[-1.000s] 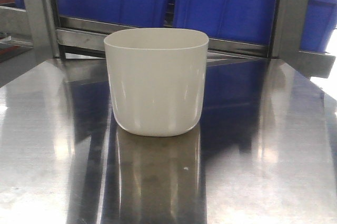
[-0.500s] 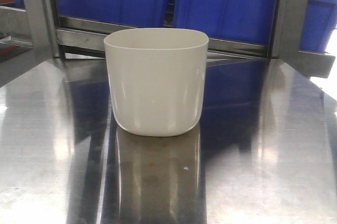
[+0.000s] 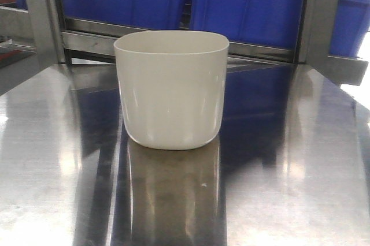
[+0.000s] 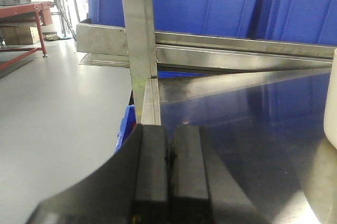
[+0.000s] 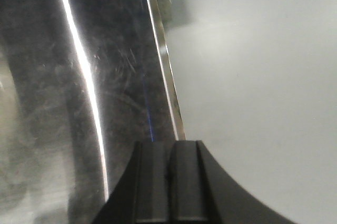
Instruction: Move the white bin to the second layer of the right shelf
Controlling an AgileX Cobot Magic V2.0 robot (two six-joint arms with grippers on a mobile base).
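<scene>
Left fingers [image 4: 151, 174] apart from white bin [image 3: 170, 90]

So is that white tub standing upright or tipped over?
Upright: the white bin sits flat on its base on the steel table, with its open rim level on top.

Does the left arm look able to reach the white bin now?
Probably yes: the white bin stands right of the left gripper, nothing visible between them on the steel tabletop. Its shut jaws must open first.
</scene>
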